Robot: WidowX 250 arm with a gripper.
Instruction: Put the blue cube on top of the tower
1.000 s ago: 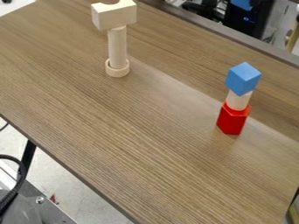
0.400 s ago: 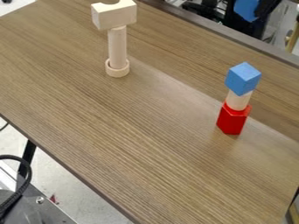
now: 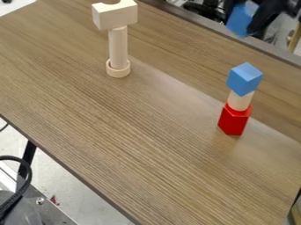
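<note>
Come in high over the red-based tower [image 3: 238,102], the likely target; the gripper [image 3: 247,21], pinching the blue cube [image 3: 239,22], should lower it centred and flat (that peg [image 3: 240,101] looks tippy). Cross the table's far edge [image 3: 206,23] there, well apart from the pale tower [image 3: 119,46].

A blue cube [image 3: 239,20] hangs tilted beyond a red, tan, blue tower [image 3: 239,101].

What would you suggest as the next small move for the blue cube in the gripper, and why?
I'd probably ease the held cube toward the tower's blue top block, keeping it high, since it appears back near the table's far edge rather than over that block.
</note>
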